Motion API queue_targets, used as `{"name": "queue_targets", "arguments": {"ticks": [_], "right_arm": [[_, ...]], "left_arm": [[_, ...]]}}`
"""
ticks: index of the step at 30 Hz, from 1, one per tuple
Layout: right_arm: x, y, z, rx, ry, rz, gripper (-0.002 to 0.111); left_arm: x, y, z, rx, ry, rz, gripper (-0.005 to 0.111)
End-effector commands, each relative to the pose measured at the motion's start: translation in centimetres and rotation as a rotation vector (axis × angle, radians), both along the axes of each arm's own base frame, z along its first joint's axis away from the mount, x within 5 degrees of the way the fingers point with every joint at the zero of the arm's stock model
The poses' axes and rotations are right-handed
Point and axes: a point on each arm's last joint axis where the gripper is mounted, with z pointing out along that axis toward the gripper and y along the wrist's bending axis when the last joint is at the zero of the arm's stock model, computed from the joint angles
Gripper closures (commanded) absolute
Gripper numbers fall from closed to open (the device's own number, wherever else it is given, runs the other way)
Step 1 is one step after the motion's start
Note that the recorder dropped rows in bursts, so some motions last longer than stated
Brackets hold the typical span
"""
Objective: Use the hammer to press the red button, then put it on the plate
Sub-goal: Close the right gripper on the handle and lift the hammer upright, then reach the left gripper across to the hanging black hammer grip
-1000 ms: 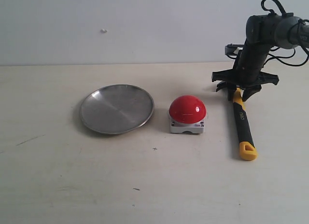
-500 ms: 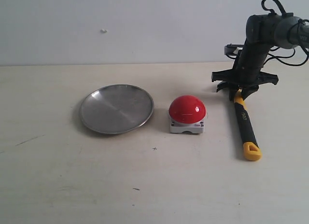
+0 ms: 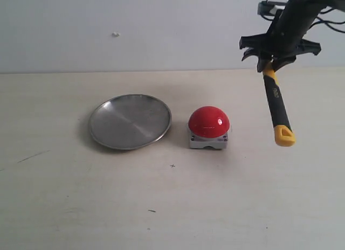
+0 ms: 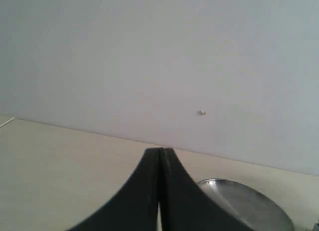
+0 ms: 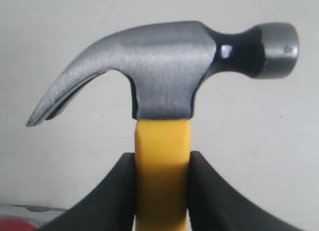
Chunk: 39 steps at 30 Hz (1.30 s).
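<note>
- The right gripper (image 3: pixel 270 62) is pinching the hammer (image 3: pixel 278 107) on its yellow shaft just under the dark head. In the right wrist view the two black fingers (image 5: pixel 119 191) sit tight against either side of the shaft.
- The hammer hangs below that gripper, slightly slanted, with its yellow looped butt lowest and clear of the table (image 3: pixel 161 207).
- The red button (image 3: pixel 209 121) sits lower than the gripper and off toward the left arm's side. The plate (image 3: pixel 130 121) lies beyond the button, farther again from the gripper.
- The left gripper (image 4: pixel 160 159) has its fingers pressed together with nothing between them, and the plate's rim shows just ahead of it.
- I'd say the step in hand is lifting the hammer straight up off the table.
- With the grip so near the head, the long handle could swing, so a slow sideways carry seems wise.
- The butt looks like the end that will meet the dome. I'd bring it over the crown and go straight down, as the glossy curve would probably shed an off-centre push.
- The tabletop is pale and matte, with a few dark flecks and faint scuffs.
- Behind it stands a plain light wall (image 3: pixel 135 23) bearing one small speck (image 3: pixel 115 34).
</note>
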Motion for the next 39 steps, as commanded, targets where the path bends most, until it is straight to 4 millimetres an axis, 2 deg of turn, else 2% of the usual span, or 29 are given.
{"name": "queue_targets", "arguments": {"ticks": [1, 3, 4, 8, 9, 12, 17, 18, 19, 20, 21, 22, 24, 26, 28, 32, 36, 39], "right_arm": [[-1.5, 0.1, 5.7, -0.021, -0.098, 0.045, 0.108], [-2.3, 0.2, 7.7, -0.039, -0.121, 0.082, 0.108], [-3.2, 0.2, 9.8, -0.053, -0.157, 0.106, 0.108], [-5.3, 0.8, 13.6, -0.019, -0.265, 0.149, 0.108], [-6.5, 1.3, 15.2, 0.004, -0.339, 0.173, 0.108], [-9.2, 2.0, 16.7, 0.051, -0.477, 0.195, 0.108], [-15.0, 1.6, 15.8, 0.030, -0.702, 0.086, 0.108], [-15.9, 1.6, 15.4, 0.049, -0.731, 0.057, 0.108], [-17.3, 2.0, 14.5, 0.040, -0.783, 0.053, 0.108], [-18.1, 2.3, 13.8, 0.020, -0.804, 0.062, 0.108], [-19.3, 3.1, 12.2, 0.004, -0.837, 0.063, 0.108], [-19.7, 3.7, 11.6, -0.001, -0.858, 0.072, 0.108], [-20.3, 5.6, 10.4, 0.000, -0.880, 0.124, 0.108], [-20.5, 6.8, 10.1, 0.011, -0.893, 0.159, 0.108], [-20.6, 7.7, 10.2, 0.010, -0.913, 0.191, 0.108], [-20.7, 8.7, 10.5, 0.018, -0.944, 0.213, 0.108], [-20.7, 8.6, 10.5, 0.015, -0.946, 0.213, 0.108], [-20.7, 8.6, 10.5, 0.013, -0.947, 0.216, 0.108]], "left_arm": [[0.0, 0.0, 0.0, -0.002, -0.004, 0.000, 0.107], [0.0, 0.0, 0.0, 0.000, -0.004, 0.001, 0.107], [0.0, 0.0, 0.0, 0.000, -0.004, 0.001, 0.107], [0.0, 0.0, 0.0, 0.000, -0.004, 0.001, 0.107], [0.0, 0.0, 0.0, 0.000, -0.004, 0.001, 0.107], [0.0, 0.2, 0.0, -0.002, -0.008, 0.021, 0.107], [0.0, 0.2, 0.0, -0.038, -0.006, 0.014, 0.107], [0.0, 0.2, 0.0, -0.107, -0.006, 0.011, 0.107], [-0.1, 0.2, 0.1, -0.345, -0.002, -0.009, 0.107], [-0.1, 0.1, 0.1, -0.461, 0.004, -0.031, 0.107], [-0.1, -0.1, 0.1, -0.541, 0.013, -0.064, 0.107], [-0.1, -0.1, 0.5, -0.547, 0.003, -0.067, 0.107], [-0.4, -0.2, 1.7, -0.540, -0.028, -0.088, 0.107], [-0.5, -0.3, 2.8, -0.534, -0.044, -0.106, 0.107], [-0.4, -0.4, 4.1, -0.515, -0.055, -0.108, 0.107], [0.1, -0.4, 8.3, -0.387, -0.095, -0.098, 0.107], [2.4, -0.7, 12.0, -0.218, -0.063, -0.089, 0.107], [6.1, -1.5, 13.0, -0.144, 0.055, -0.129, 0.107]]}}
